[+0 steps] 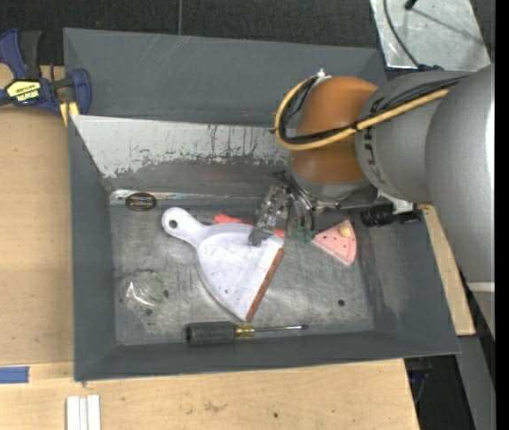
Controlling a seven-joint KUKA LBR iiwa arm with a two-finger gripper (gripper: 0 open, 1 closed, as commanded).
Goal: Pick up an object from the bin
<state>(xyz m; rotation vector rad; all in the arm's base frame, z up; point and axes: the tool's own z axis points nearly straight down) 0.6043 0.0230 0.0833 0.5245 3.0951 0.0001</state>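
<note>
At the near edge of the bin [91,276] floor lies a screwdriver [237,331] with a black handle, stretched along the front wall. A little further, at the left, there is a small clear plastic piece [144,290], well apart from the other things. In the middle lies a white dustpan [228,267] with a brown strip along its right edge. Its round handle points to the far left. To the right of it, near the right wall, rests a pink wedge [338,240] that looks like a melon slice.

The end effector [265,229] is low over the far right corner of the white dustpan, at the upper end of the brown strip. Whether it is released or clenched, I cannot tell. A small red thing [228,219] lies just behind the dustpan. Further back at the left, near the rear wall, lies a black oval disc [142,202]. Above the end effector sits the orange cover [331,141] of the wrist.
</note>
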